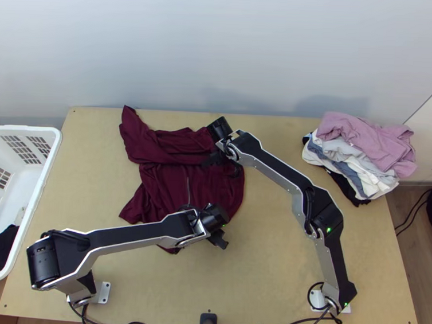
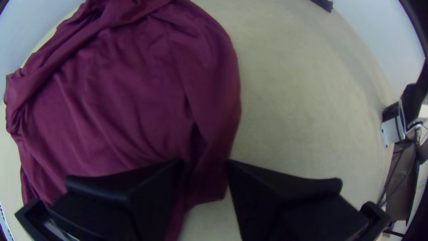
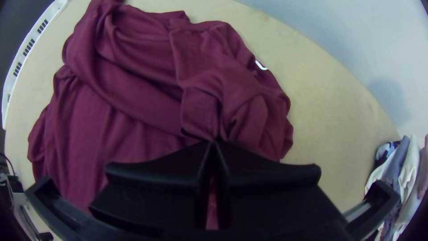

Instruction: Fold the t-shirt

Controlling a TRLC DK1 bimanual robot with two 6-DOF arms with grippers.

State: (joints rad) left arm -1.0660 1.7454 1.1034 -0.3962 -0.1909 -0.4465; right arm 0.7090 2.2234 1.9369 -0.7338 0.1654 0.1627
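Maroon fabric t-shirt [image 1: 166, 188], rumpled, left of centre on the light wooden tabletop [image 1: 281, 239]. Left arm [image 1: 127, 236] extended from lower left, left gripper's [image 1: 217, 238] fingers parted over its near edge; right arm [image 1: 281, 169] bent, right gripper's [image 1: 216, 158] fingers clenched on its fabric.

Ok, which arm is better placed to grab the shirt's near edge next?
Left, I'd say. The left gripper is open at the near edge of the shirt, part of it between its fingers. The right gripper is shut on the shirt farther across, and would likely have to let go first.
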